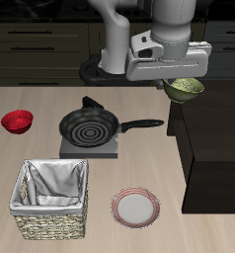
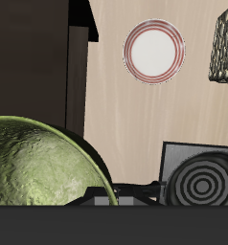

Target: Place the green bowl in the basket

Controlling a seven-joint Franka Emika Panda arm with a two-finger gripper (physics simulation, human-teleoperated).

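- The surface [image 1: 50,99] is pale wood; a dark cabinet block [image 1: 210,148] stands on it along one side edge.
- The basket [image 1: 52,198] sits near the front edge, close to a front corner, its white-grey cloth lining showing inside.
- A black frying pan [image 1: 90,125] rests on a grey stove plate [image 1: 88,148] around the middle of the surface, its handle pointing toward the dark block.
- The pink-rimmed plate [image 1: 135,207] lies flat near the front edge, just beside the basket but apart from it.
- The pincer [image 1: 181,81] hangs in the air above the back part of the surface, pinching the green bowl [image 1: 185,90], which is raised clear over the dark block's back end.
- The red bowl [image 1: 18,122] sits near the opposite side edge, well apart from the pan.
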